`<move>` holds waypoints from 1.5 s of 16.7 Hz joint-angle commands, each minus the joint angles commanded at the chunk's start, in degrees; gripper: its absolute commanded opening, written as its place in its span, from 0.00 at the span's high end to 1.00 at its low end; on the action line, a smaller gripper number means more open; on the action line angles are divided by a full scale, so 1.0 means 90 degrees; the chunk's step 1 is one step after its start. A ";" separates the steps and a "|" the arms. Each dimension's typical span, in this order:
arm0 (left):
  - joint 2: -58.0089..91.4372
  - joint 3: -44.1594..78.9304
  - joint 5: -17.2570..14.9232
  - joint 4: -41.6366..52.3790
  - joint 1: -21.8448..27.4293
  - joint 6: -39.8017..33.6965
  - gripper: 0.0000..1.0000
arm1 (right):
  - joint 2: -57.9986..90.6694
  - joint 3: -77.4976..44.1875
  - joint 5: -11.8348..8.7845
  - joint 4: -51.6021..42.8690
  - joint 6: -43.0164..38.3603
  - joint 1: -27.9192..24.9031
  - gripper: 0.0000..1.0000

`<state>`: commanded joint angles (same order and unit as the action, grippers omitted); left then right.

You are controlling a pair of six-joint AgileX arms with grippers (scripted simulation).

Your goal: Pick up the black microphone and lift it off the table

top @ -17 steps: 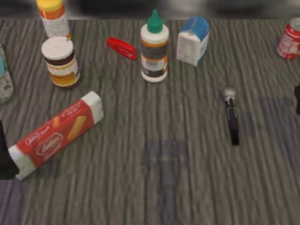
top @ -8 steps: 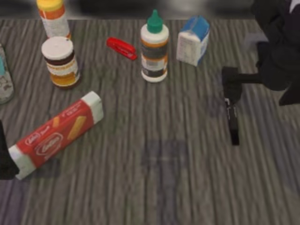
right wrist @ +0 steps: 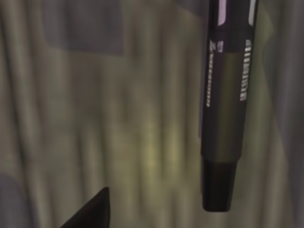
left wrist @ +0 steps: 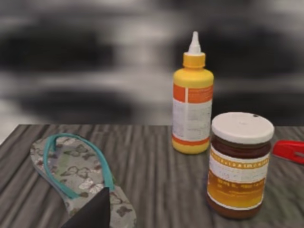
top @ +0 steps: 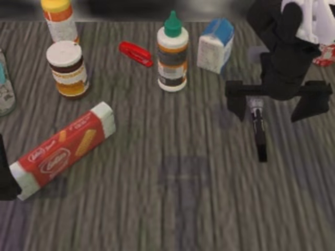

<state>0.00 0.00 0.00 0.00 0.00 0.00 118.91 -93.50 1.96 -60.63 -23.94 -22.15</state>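
While the microphone [top: 259,133] lay flat on the desk [top: 172,209] at the top view's right, head toward the far edge, no part of the lift had been done. The right gripper [top: 277,97] hung over the head end with its fingers [top: 235,99] spread wide, one on either side of the microphone and apart from it. Left to do, by judgement: the descent, the closing on the handle and the raise. The left arm [top: 6,175] sat parked at the left edge of the desk; whether its fingers were apart could not be told.

The top view alone showed the whole layout: a stapler [top: 135,53], a bottle [top: 172,52], a carton [top: 215,45], a jar [top: 68,69] and a red packet [top: 65,149], all well apart from the microphone. The right wrist view showed only the microphone's handle [right wrist: 225,109] close against the desk, with pale lettering, and one dark fingertip [right wrist: 92,211]; the head was out of that frame. The left wrist view showed what was probably a sandal [left wrist: 78,178], barely caught in the top view, beside the jar [left wrist: 240,164] and a yellow bottle [left wrist: 192,107].
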 joint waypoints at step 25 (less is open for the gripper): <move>0.0000 0.0000 0.0000 0.0000 0.0000 0.0000 0.00 | 0.1041 0.1010 0.0007 0.2052 0.0028 0.0041 0.53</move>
<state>0.00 0.00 0.00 0.00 0.00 0.00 128.28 -84.41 2.02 -42.17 -23.69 -21.78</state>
